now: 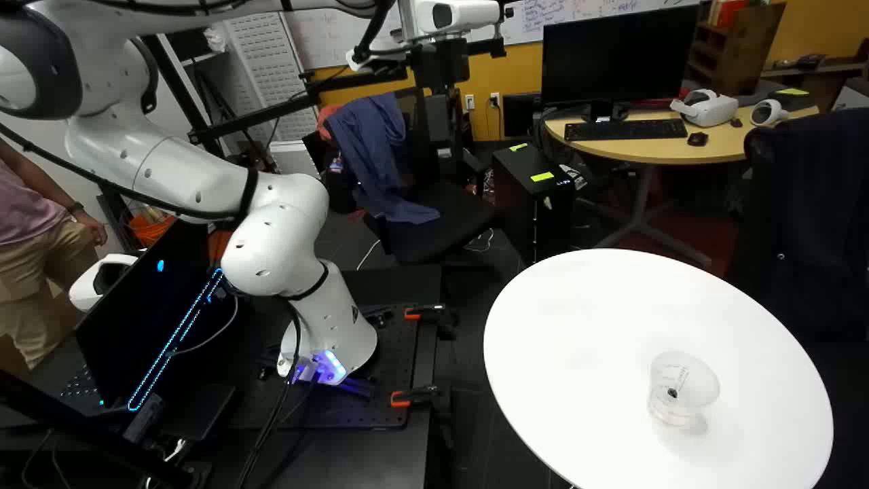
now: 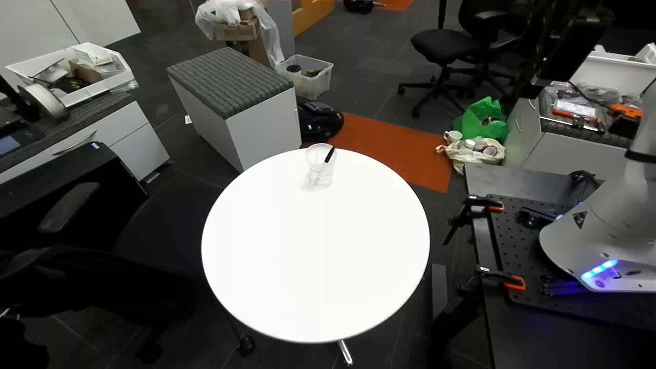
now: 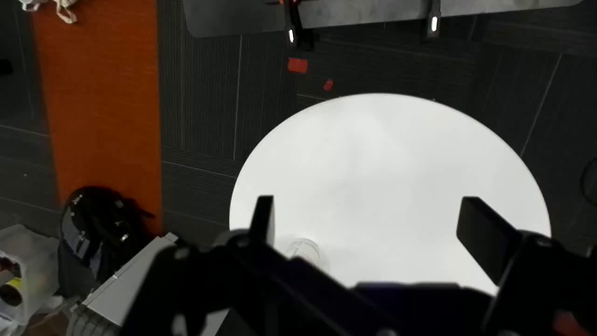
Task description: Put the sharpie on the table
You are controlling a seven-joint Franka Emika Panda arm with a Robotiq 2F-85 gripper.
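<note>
At left in the wrist view, the clear cup (image 3: 304,250) stands below the tool (image 3: 366,217), partly covered by one finger (image 3: 265,214); a careless descent could topple it. The sharpie (image 2: 330,155) leans inside, close to the rim in an exterior view; a poorly aligned pinch might catch the cup wall too. Rightward, the tool gapes, holding nothing, over the white worktop (image 3: 382,163); going straight down would likely miss.

Smooth table (image 2: 315,251) — plastic cup (image 2: 320,172)
</note>
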